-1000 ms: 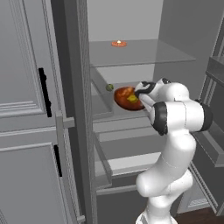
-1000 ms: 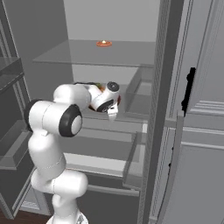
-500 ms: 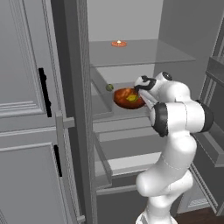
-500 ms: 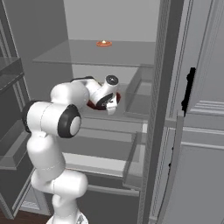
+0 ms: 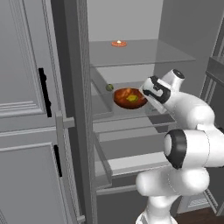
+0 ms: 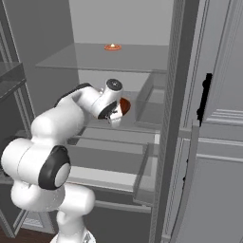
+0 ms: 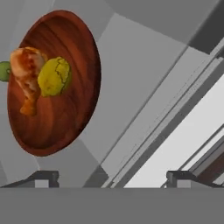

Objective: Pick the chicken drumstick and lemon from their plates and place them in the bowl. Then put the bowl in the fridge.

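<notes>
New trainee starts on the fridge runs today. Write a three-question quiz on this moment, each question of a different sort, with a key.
1. True or false: the bowl sits on a glass shelf inside the fridge.
2. Which two foods lie in the bowl?
A. the chicken drumstick and the lemon
B. a lemon and a tomato
C. a drumstick and a carrot
3. Fill in: the claw is ____, with nothing between its fingertips.

Key
1. True. It rests on the middle shelf, beside a small green fruit.
2. A. The two lie touching in the bowl's hollow.
3. Open. The bowl lies clear of the fingertips in the hand view.
</notes>
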Tool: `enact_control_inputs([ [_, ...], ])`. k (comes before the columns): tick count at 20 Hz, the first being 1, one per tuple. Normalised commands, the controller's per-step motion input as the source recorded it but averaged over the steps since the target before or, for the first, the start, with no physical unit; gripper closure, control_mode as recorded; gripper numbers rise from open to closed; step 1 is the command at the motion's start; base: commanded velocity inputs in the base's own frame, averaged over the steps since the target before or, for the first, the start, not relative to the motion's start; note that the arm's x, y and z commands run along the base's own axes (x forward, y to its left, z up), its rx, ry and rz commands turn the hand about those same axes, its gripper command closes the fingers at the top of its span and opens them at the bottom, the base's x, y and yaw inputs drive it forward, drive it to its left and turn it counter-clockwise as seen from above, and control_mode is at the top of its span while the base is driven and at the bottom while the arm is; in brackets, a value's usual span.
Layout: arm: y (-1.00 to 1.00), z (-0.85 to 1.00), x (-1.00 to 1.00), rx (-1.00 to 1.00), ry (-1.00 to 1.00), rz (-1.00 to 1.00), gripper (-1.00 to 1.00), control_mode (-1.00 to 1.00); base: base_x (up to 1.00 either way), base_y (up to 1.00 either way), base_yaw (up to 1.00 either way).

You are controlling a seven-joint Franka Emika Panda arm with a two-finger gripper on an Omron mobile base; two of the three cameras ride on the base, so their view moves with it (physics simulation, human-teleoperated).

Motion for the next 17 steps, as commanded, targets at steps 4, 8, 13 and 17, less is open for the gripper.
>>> enact_control_inputs([
  [4, 0.09, 0.0, -1.0, -0.2, 0.0, 0.33, -1.0, -1.0, 0.0, 0.0, 0.0],
  [8, 0.11, 0.0, -1.0, -0.2, -0.01, 0.28, -1.0, -1.0, 0.0, 0.0, 0.0],
  [13, 0.13, 0.0, -1.0, -0.13, -0.17, 0.15, -1.0, -1.0, 0.0, 0.0, 0.0],
  [17, 0.06, -0.05, -1.0, -0.17, -0.25, 0.03, -1.0, -1.0, 0.0, 0.0, 0.0],
])
